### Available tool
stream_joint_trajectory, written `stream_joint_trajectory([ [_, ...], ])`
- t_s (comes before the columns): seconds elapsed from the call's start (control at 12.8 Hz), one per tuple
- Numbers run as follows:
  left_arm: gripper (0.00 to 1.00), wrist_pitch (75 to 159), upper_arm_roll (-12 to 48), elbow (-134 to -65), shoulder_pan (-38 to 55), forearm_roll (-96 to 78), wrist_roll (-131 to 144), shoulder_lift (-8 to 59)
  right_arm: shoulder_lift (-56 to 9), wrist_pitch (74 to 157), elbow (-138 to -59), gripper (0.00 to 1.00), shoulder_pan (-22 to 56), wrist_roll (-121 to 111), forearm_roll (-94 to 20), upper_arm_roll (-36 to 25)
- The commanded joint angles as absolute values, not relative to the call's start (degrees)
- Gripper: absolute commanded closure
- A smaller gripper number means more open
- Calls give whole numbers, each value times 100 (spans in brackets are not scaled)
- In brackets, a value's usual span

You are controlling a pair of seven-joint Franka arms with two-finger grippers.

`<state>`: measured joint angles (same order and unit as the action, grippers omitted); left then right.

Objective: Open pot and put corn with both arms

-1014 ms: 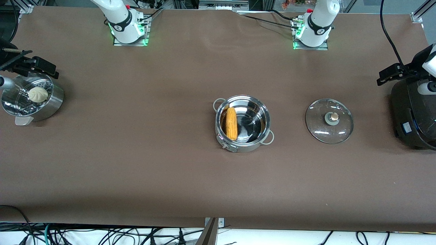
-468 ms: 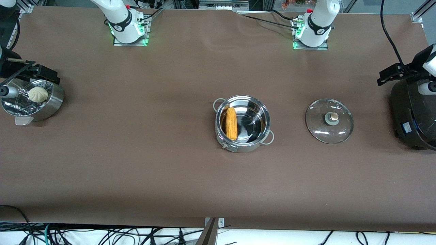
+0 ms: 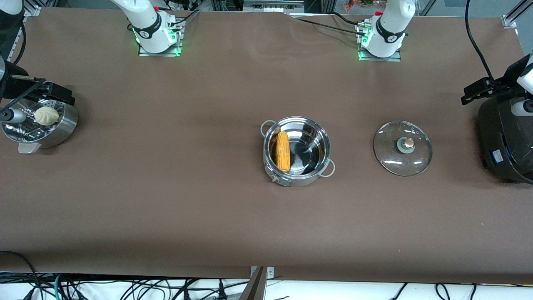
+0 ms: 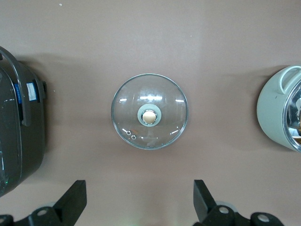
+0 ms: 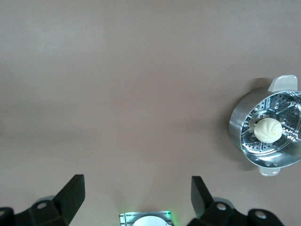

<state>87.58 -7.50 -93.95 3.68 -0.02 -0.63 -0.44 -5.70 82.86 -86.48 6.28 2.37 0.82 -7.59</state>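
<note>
The steel pot [image 3: 297, 177] stands open at the table's middle, and its edge shows in the left wrist view [image 4: 275, 115]. The yellow-orange corn [image 3: 283, 151] lies inside it against the wall toward the right arm's end. The glass lid [image 3: 402, 160] with its tan knob lies flat on the table beside the pot, toward the left arm's end. My left gripper [image 4: 139, 188] is open and empty, high over the table beside the lid [image 4: 149, 96]. My right gripper [image 5: 137, 183] is open and empty, high over bare table near the steamer bowl.
A perforated steel steamer bowl [image 3: 62, 129] with a white bun [image 3: 46, 115] stands at the right arm's end and shows in the right wrist view [image 5: 237, 127]. A big black cooker [image 3: 506, 141] stands at the left arm's end. Brown cloth covers the table.
The right arm's hand has shifted a little over the steamer bowl in the front view. The left arm, pot, corn and lid have not moved.
</note>
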Motion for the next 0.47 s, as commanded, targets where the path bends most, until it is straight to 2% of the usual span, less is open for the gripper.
stream_joint_trajectory([
  [0.0,0,8666,-747,-9299,343,-53,-44,-26,-606,8288,-8534,0,598,149,114,-756],
  [0.39,0,8719,-756,-9308,203,-35,-53,26,-607,8297,-8534,0,598,158,97,-756],
])
